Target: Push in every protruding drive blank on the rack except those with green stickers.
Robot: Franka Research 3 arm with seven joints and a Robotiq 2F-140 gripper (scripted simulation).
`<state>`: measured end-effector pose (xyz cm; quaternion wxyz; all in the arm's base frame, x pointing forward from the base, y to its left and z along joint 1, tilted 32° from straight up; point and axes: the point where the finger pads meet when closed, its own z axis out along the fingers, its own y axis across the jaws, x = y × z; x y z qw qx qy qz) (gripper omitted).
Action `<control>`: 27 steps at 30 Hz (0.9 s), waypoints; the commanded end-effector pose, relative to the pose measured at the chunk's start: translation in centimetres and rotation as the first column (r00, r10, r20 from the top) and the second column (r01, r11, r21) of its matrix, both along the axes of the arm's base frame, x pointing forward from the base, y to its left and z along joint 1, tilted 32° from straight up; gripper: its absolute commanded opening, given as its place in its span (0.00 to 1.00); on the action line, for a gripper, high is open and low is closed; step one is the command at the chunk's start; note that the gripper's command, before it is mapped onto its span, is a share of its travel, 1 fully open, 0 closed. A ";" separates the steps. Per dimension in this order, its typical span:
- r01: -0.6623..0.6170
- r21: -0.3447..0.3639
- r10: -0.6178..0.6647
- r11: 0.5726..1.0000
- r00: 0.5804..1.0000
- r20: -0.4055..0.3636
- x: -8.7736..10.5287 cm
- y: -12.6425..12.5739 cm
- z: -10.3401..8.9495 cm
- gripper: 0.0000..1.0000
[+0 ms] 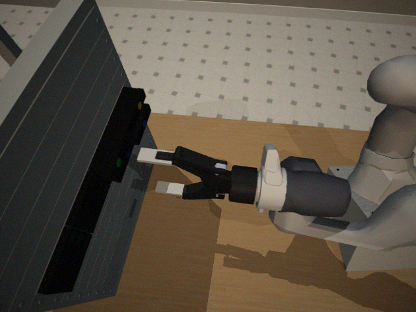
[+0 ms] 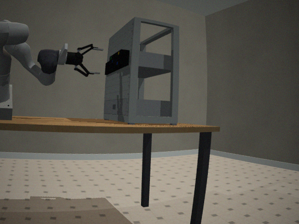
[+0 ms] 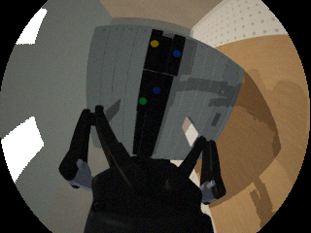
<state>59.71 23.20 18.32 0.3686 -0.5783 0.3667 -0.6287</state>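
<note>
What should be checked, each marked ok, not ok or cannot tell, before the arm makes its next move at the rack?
1. Gripper open and holding nothing: ok.
2. Fingers off the rack: ok, a gap shows in the exterior view.
3. Rack upright on the table: ok.
4. Green sticker in sight, so its blank can be spared: ok.
5. Every unstickered-green blank latched: cannot tell.
</note>
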 end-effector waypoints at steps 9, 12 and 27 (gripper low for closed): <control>0.005 -0.079 -0.002 0.997 0.999 0.038 1.5 1.1 0.1 1.00; 0.005 -0.079 -0.002 0.997 0.999 0.038 1.5 1.1 0.1 1.00; 0.005 -0.079 -0.002 0.997 0.999 0.038 1.5 1.1 0.1 1.00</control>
